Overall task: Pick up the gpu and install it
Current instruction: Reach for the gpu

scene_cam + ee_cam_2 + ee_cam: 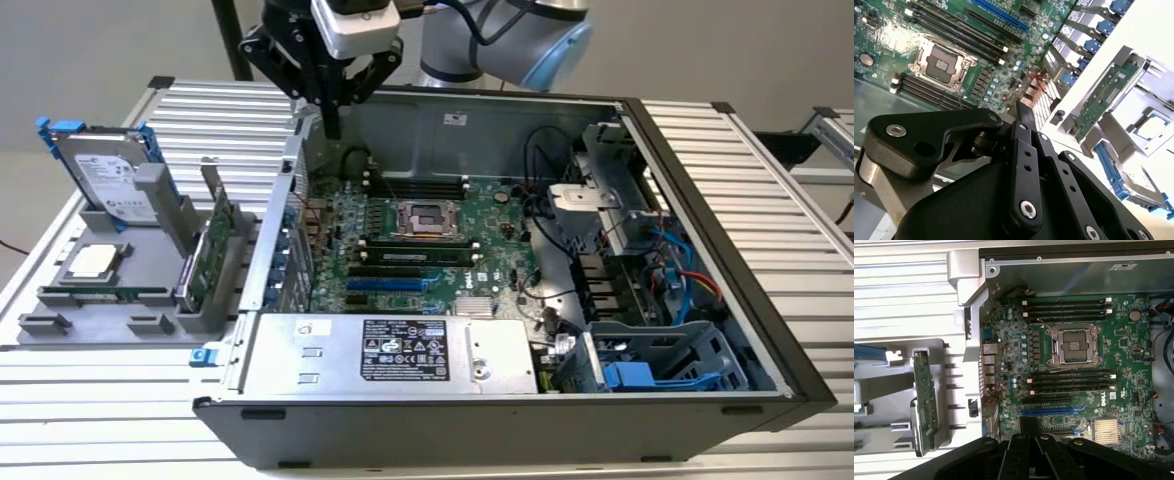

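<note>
Gripper [330, 120] narrow, empty, over case [534, 425] rear corner. gpu [220, 243] on edge in holder [80, 330], toward exterior view's left, parallel to case wall.

The black metal two-finger gripper [331, 126] points straight down, its slim fingers [328, 100] drawn together so the tips meet. Above the fingers, black angled linkage bars [274, 52] spread out to both sides and join a pale grey boxy wrist housing [355, 28]. Higher and behind the fingers, a silver-grey rounded arm joint with a blue cap [527, 40] bends away. In the second wrist view the fingers [1024, 120] lie pressed side by side beyond the linkage.
</note>
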Robot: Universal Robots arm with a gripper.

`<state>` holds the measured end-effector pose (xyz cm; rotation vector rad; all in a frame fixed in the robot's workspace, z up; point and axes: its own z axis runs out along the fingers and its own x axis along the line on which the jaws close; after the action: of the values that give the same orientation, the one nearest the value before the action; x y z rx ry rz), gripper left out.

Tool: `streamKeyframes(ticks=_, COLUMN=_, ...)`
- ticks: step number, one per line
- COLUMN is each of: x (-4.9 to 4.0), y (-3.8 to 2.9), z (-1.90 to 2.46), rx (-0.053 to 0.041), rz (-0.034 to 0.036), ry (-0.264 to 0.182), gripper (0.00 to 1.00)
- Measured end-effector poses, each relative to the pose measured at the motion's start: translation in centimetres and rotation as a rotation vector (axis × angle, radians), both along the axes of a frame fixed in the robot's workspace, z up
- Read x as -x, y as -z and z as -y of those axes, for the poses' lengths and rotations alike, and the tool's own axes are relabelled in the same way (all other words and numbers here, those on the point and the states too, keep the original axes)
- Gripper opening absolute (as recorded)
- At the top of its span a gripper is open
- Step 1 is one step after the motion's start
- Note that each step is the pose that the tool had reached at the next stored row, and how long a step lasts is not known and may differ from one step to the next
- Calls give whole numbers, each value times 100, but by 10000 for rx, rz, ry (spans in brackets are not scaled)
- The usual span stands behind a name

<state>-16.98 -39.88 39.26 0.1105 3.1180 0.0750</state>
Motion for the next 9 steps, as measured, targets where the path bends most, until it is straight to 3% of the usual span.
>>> streamKeyframes(ticks=9, x=103, y=0, z=0, rx=0, rz=0, ry=-1, gripper=0)
